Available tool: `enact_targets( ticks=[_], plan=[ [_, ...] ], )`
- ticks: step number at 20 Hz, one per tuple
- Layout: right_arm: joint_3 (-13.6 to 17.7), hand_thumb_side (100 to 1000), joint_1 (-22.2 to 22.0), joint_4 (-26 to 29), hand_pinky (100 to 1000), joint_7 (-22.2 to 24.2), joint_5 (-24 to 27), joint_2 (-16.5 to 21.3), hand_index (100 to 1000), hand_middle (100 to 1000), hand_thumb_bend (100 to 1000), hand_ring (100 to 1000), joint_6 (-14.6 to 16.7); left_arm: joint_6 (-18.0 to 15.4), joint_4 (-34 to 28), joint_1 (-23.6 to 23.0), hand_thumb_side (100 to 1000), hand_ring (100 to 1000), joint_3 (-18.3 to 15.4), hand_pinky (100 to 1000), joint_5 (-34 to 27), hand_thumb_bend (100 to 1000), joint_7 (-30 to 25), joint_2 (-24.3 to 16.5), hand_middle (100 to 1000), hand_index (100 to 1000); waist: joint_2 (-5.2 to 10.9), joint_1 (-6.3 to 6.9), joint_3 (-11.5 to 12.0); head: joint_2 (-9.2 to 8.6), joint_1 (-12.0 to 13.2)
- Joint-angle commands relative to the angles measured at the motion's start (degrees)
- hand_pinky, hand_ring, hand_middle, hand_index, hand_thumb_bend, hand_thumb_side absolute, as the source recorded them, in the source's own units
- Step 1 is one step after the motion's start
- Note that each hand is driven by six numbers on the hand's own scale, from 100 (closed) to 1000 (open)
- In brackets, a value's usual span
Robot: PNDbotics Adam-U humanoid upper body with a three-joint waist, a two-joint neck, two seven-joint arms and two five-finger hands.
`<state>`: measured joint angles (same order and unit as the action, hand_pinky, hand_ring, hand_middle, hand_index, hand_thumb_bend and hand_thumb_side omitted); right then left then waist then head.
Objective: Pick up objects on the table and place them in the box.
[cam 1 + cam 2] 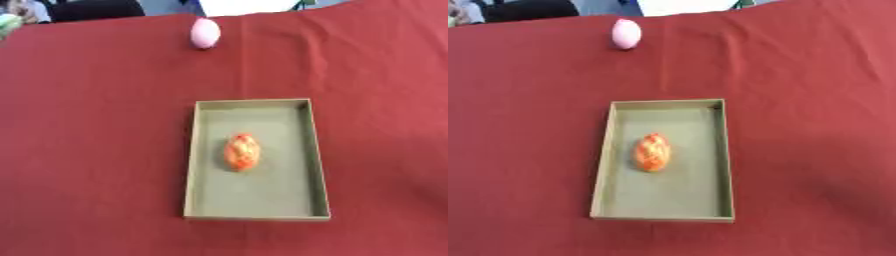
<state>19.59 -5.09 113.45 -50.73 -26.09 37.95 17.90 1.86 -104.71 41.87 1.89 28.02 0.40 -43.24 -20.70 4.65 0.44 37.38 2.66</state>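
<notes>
A shallow olive-green box [319, 160] lies lengthwise in the middle of the red tablecloth. Inside it, a little left of centre, rests an orange and yellow oval object [242, 152] with a mottled surface. A pale pink egg-shaped object [206, 33] stands on the cloth near the far edge, well beyond the box. Neither of my hands shows in either eye view.
The red cloth [96, 140] covers the whole table around the box. Along the far edge are a dark shape [92, 9] at the left and a white surface [245, 6] behind the pink object.
</notes>
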Motion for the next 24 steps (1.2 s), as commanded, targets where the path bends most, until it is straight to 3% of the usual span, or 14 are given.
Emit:
enact_targets(
  ticks=[1,9,16,24],
  plan=[
    [0.9,767,0.2,1.1,682,-1.2,0.0,1.0,787,602,217,856,0.9,-0.6,4.9,3.7,583,782,1.5,818,2.9,189,-8.4,-3.0,685,819,0.78,-0.16,-0.4,-0.79,1.1],
    [0.4,768,1.5,1.1,685,-0.5,0.5,1.7,788,603,216,855,0.9,-4.1,21.2,14.2,573,814,5.7,829,9.7,315,-21.0,-0.4,703,837,0.42,0.08,-2.4,-2.07,3.1],
    [0.1,772,3.0,1.1,683,0.4,1.5,1.8,786,601,214,853,1.2,-5.7,33.1,20.4,613,821,7.1,836,14.5,363,-22.6,3.9,719,861,0.25,0.39,-4.0,-2.38,4.5],
    [-0.3,776,5.1,1.1,676,1.5,3.0,1.4,780,596,212,852,1.5,-9.3,37.5,22.9,563,846,7.7,850,16.2,651,-24.1,6.7,765,894,-0.31,1.59,-5.8,-2.73,5.7]
  ],
)
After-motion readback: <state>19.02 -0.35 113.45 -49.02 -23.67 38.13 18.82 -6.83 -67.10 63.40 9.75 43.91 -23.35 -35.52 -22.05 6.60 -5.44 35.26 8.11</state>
